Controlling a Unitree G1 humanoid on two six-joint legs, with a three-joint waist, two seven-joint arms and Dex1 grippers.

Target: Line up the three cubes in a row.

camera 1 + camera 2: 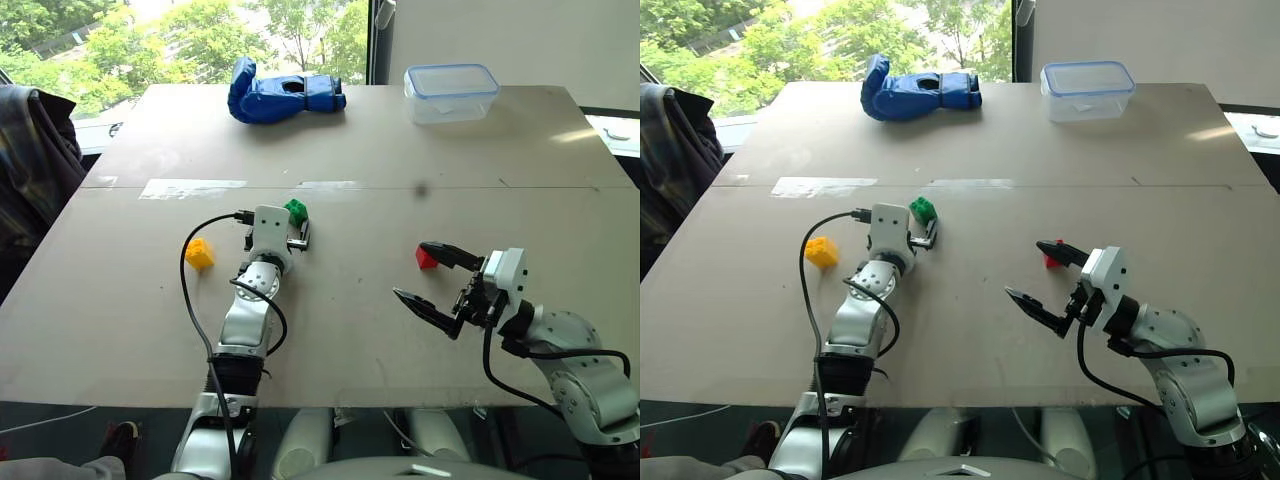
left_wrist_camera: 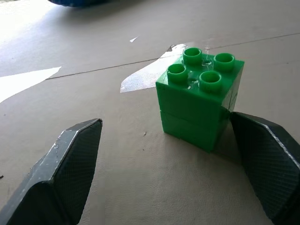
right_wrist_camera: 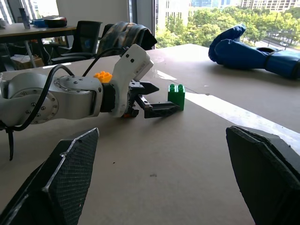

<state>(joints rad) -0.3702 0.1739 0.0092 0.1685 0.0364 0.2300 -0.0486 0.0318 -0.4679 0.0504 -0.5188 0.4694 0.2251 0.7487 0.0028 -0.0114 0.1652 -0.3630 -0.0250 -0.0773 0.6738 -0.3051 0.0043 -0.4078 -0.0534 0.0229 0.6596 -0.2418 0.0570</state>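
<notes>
With its jaws wide, the left gripper [image 1: 297,237] flanked the studded green plastic cube [image 2: 200,96] at twelve o'clock on the worktop [image 1: 350,340], one finger [image 2: 267,161] close enough to risk knocking it askew.

A pale brown table [image 1: 400,330] takes up most of the scene. At its far edge, around twelve o'clock, lies a blue glove [image 1: 283,93] on its side, thumb end pointing to nine o'clock. At about one o'clock from the table's middle stands a clear plastic box [image 1: 451,92] with a blue-trimmed lid on, well apart from the glove. A strip of clear tape [image 1: 192,187] lies along the seam across the table. A plaid jacket [image 1: 30,160] hangs over a chair beside the table at nine o'clock. Green trees [image 1: 200,40] show through the window behind.
</notes>
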